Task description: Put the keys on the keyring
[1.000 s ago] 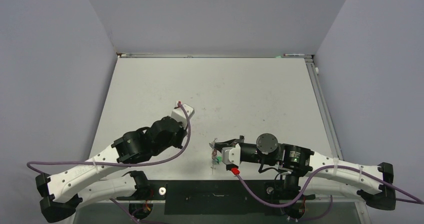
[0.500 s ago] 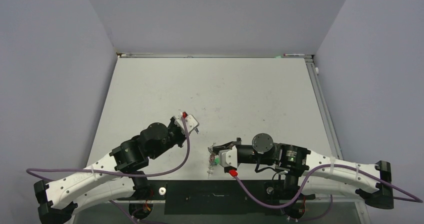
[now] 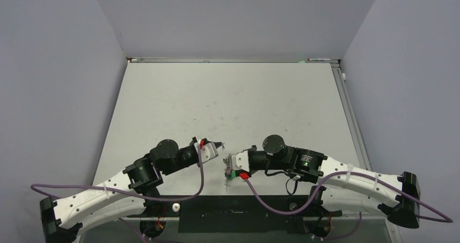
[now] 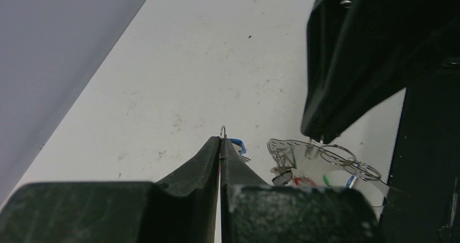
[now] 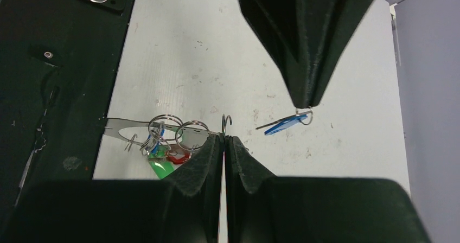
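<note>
Pale grey surface point(image 3: 244, 102) carries both arms low near its front edge. Clamped on the keyring point(image 5: 120, 123), threaded keys point(image 5: 163, 164) dangling, the right gripper point(image 5: 223, 140) steadies it; the left gripper point(image 4: 220, 141) pinches a blue-tagged key point(image 5: 283, 125) nearby, apparently ready for threading.

One silvery key with a blue plastic tag point(image 5: 282, 125) is hanging apart. One thin silvery wire keyring point(image 5: 130, 120) is showing, with two small round split rings point(image 5: 165, 116) and three tags point(image 5: 161, 168), green, red and blue, bunching there.
</note>
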